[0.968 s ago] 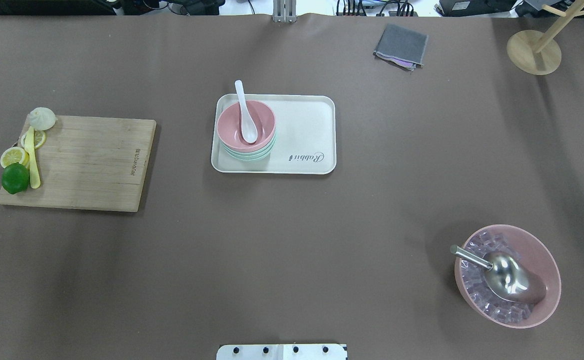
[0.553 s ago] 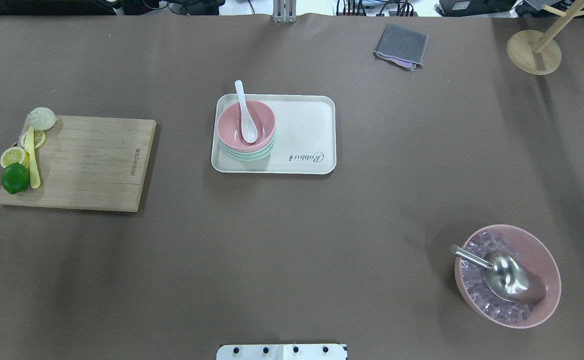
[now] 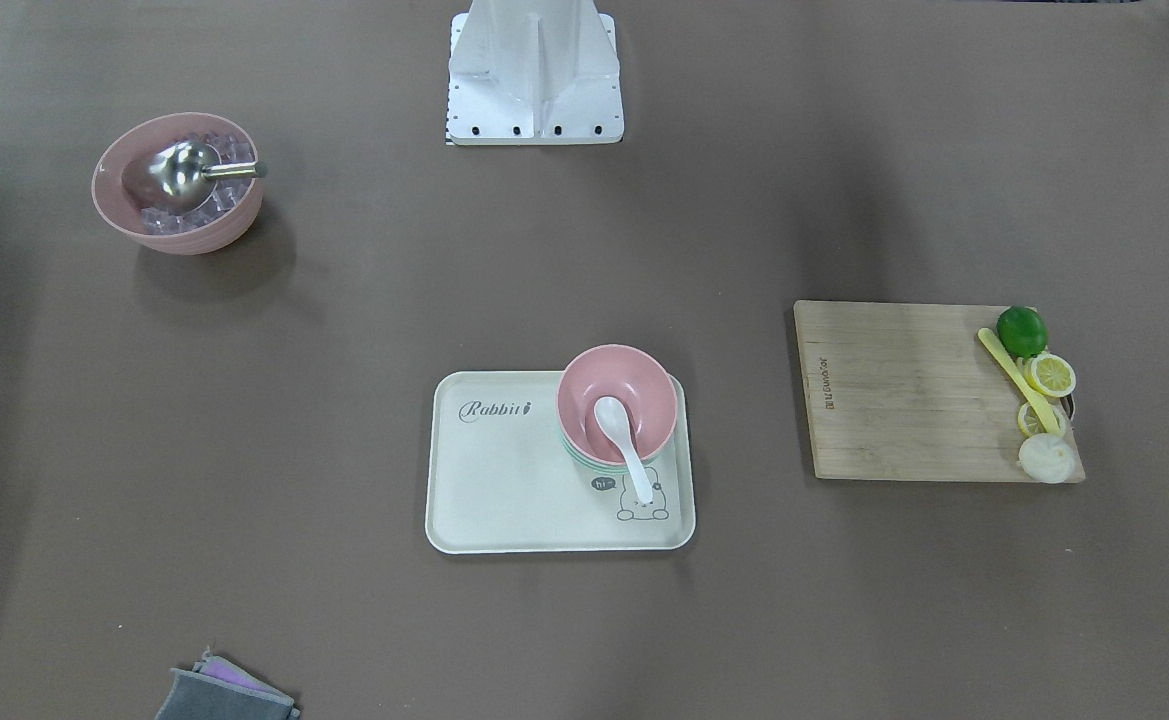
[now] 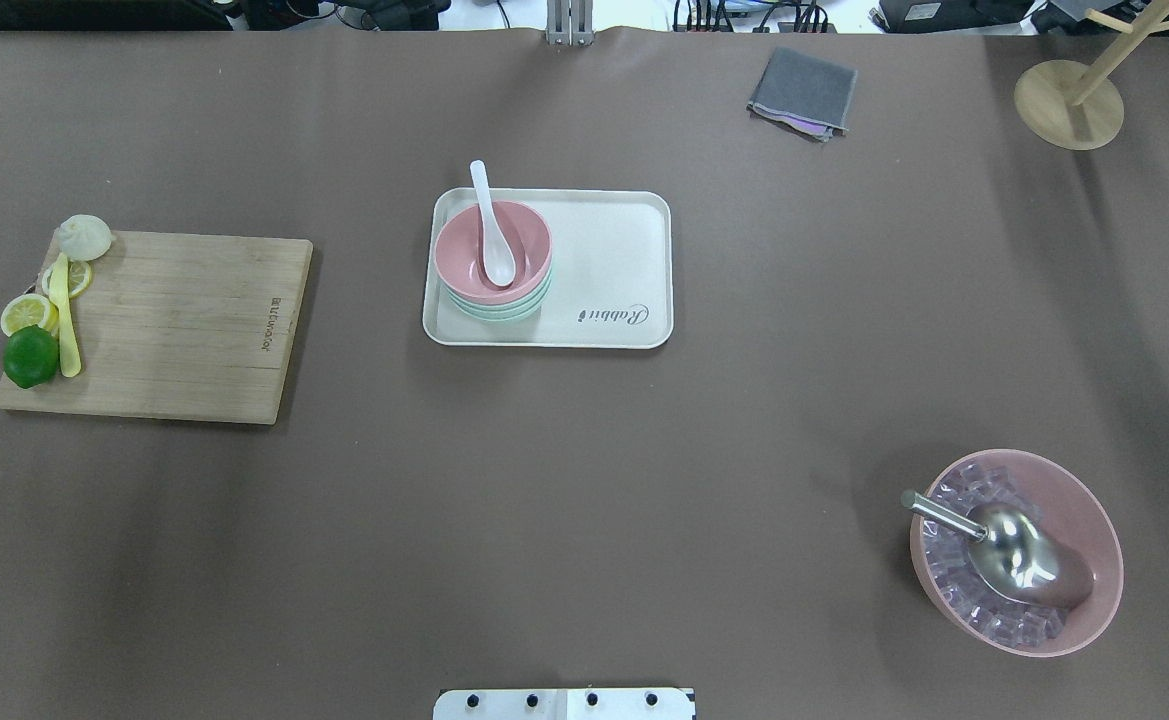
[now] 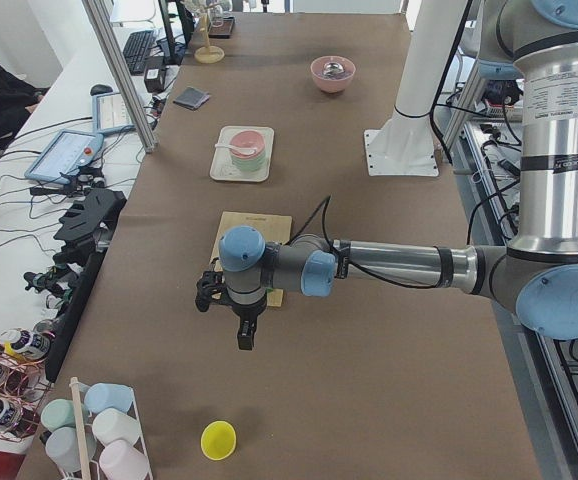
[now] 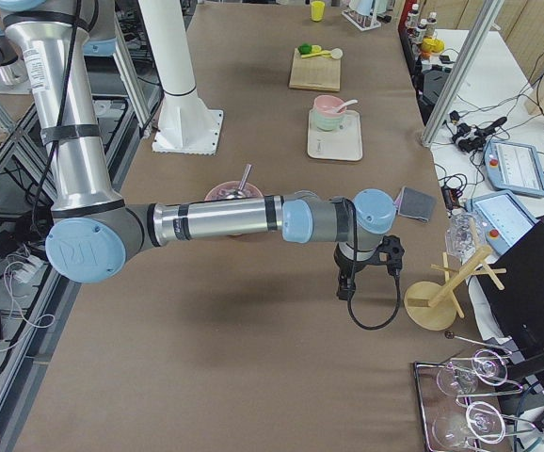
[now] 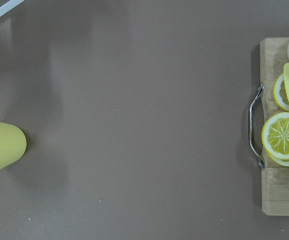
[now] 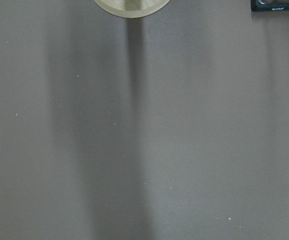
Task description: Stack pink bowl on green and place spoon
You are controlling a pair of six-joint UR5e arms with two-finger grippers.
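Well, I saw the spoon [image 4: 492, 225] in the pink bowl [image 4: 519, 245], the green bowl [image 4: 499, 313] mostly hidden beneath, on the tray [image 4: 614, 260], but couldn't tell whether the left gripper [image 5: 245, 337] or right gripper [image 6: 342, 289] was open.

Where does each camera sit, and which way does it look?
Front-facing: across the table, facing the robot's base.
Overhead: behind the robot, looking forward; base edge only.
Exterior left: table end; left arm near.
Exterior right: other end; right arm near.
Left wrist: down on cutting board; no body.
Right wrist: down on table; no body.
The first two share the tray.
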